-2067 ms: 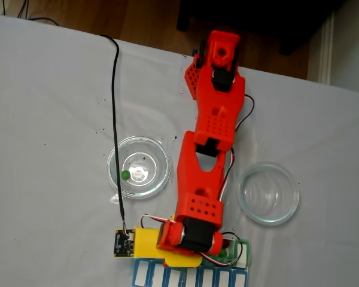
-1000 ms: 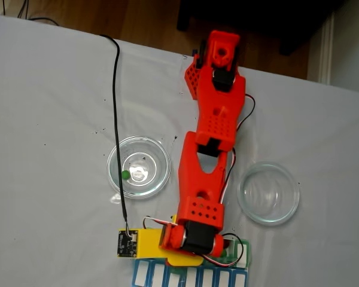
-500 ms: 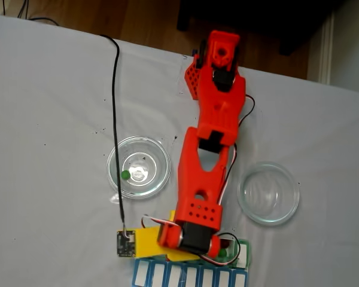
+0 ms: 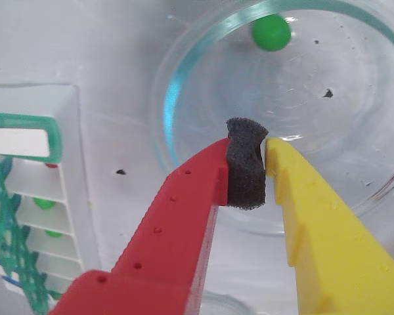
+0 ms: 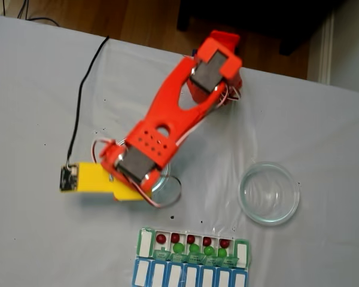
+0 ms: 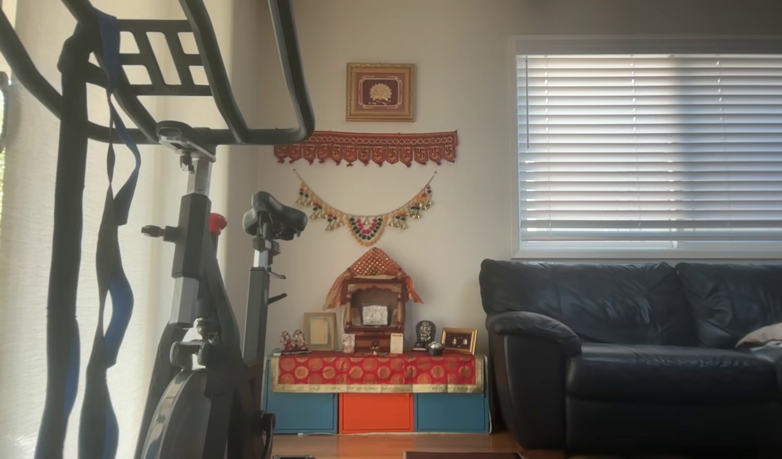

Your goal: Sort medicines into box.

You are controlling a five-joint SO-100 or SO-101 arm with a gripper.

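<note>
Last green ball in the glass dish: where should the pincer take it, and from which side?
Take the green ball across its middle, coming straight down from above. It is round, so any axis works, but it sits near the glass dish's curved wall; keep one finger on the open-floor side. The pincer first needs opening.

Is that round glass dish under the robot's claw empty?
No. The round clear glass dish holds one bright green ball near its rim; nothing else shows inside.
</note>
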